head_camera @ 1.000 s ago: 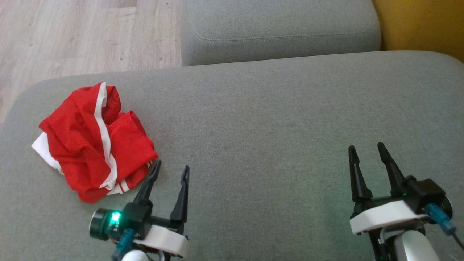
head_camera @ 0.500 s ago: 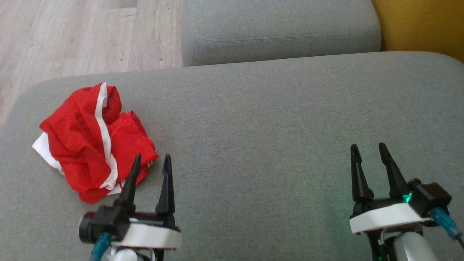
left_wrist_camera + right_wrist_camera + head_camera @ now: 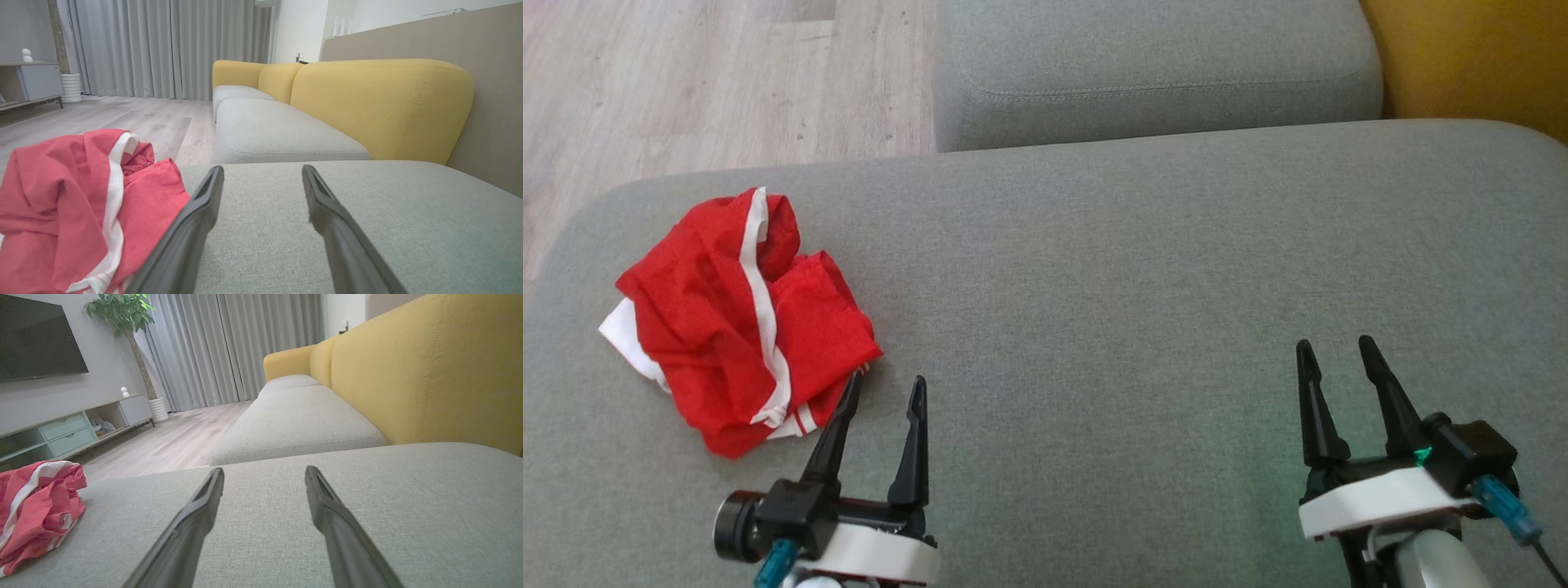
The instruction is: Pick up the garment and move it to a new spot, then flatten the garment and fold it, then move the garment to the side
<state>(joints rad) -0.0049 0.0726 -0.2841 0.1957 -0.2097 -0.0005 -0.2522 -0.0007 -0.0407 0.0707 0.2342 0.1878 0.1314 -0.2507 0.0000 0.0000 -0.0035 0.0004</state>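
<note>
**Red garment lies crumpled on sofa seat, both pincers open**

A red garment (image 3: 735, 327) with white stripes lies bunched in a heap at the left end of a wide grey sofa seat (image 3: 1135, 269), close to the seat's rounded far-left corner. A white edge of the fabric pokes out on the heap's left side.

The left pincer (image 3: 888, 377) is low over the cushion at the garment's near right corner, its two dark fingers spread apart and holding nothing. The tip of its left finger is right at the red hem; whether it touches the cloth cannot be told. In the left wrist view, that finger stands in front of the heap's right edge, and bare grey fabric shows between the two fingers.

The right pincer (image 3: 1335, 341) is well apart from the garment, over the right part of the seat, its fingers likewise parted and empty.

Beyond the seat are a second grey cushion (image 3: 1152, 73), a yellow backrest (image 3: 1470, 57) to its right and a pale wooden floor (image 3: 686, 82) to its left.
</note>
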